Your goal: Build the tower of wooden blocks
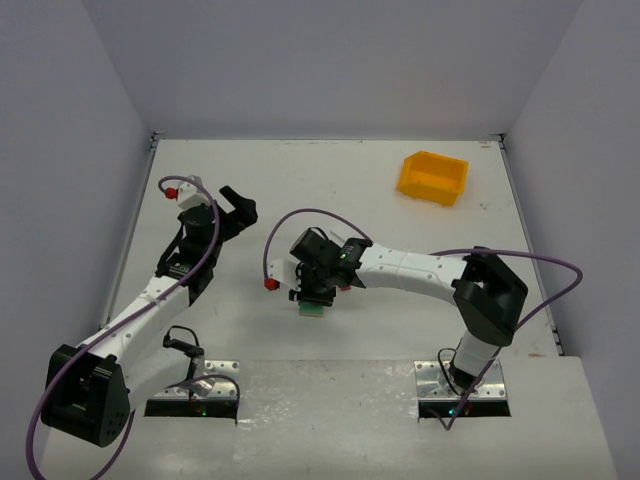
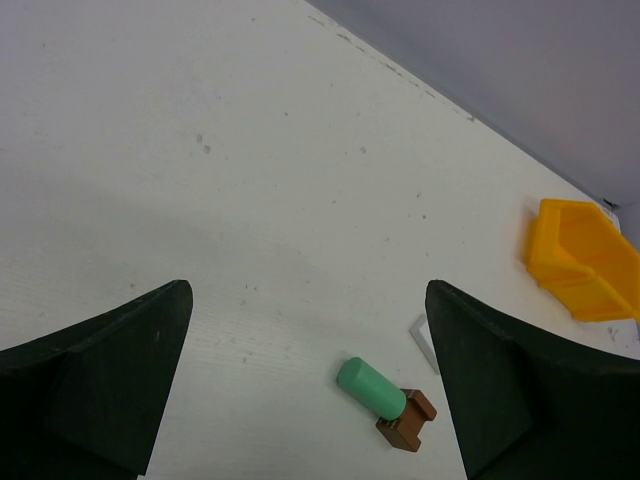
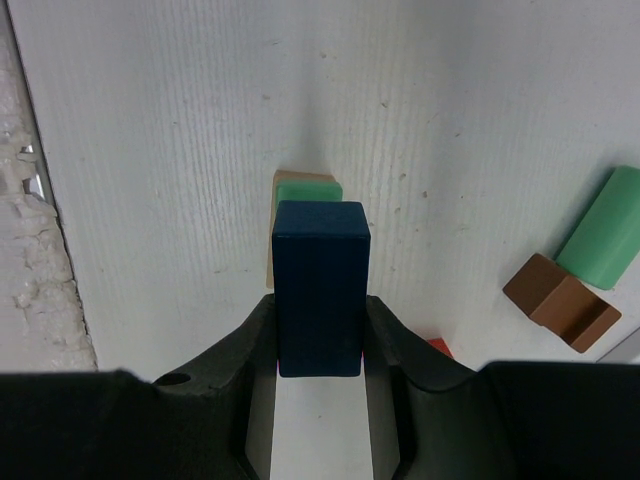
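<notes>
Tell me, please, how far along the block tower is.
Done: a green block sits on a tan block. In hand: the right gripper holds a blue block over that stack. Remaining: the green cylinder and brown piece lie loose; the left gripper is open.

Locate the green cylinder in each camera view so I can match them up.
Top external: not visible, probably hidden beneath the right arm.
Left wrist: green cylinder at bottom centre, ahead of the open left gripper.
Right wrist: at the right edge, right of the gripped blue block.
Shared landmark: the brown notched block touching it in both wrist views.
</notes>
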Available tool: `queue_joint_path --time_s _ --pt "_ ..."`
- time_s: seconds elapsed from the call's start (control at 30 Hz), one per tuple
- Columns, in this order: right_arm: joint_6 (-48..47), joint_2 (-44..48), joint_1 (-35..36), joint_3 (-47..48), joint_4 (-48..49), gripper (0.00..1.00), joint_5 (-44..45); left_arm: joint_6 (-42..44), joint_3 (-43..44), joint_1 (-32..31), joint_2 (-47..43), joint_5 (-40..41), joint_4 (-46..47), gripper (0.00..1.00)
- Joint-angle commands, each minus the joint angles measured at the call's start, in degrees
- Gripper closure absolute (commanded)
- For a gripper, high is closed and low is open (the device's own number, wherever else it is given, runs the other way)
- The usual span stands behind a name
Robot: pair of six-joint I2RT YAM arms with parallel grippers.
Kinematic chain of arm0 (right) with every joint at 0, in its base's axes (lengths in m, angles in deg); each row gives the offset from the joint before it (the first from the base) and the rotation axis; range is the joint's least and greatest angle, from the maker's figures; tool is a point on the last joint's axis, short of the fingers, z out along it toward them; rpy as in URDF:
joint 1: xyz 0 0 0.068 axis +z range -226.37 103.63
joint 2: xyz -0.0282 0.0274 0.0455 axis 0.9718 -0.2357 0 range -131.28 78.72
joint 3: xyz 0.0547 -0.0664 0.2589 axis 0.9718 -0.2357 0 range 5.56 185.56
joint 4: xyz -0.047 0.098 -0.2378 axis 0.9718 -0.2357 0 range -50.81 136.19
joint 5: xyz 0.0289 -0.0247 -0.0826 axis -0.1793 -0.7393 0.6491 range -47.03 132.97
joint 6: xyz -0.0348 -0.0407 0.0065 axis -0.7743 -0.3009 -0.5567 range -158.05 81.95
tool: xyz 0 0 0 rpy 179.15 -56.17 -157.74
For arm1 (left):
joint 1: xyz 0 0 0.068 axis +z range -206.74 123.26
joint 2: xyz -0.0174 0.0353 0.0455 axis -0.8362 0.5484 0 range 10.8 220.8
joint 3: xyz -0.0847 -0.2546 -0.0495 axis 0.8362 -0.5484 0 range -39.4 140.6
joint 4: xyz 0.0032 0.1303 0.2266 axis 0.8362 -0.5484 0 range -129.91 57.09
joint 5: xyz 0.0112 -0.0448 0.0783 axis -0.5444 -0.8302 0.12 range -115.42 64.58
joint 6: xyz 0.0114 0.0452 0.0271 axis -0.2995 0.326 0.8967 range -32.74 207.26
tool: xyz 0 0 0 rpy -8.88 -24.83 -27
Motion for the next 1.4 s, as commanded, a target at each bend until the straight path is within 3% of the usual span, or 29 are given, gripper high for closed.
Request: queue_joint_path --time_s 0.0,1.37 --pt "2.61 -0.51 0.32 2.61 0.27 0.85 0.21 -0.26 0.65 -0.07 -1.06 0.06 1.70 0.00" --pt "2.74 -3.98 0.32 2.45 1.69 0.80 0.29 0.44 1.17 -0.07 0.51 -0.91 1.59 0.00"
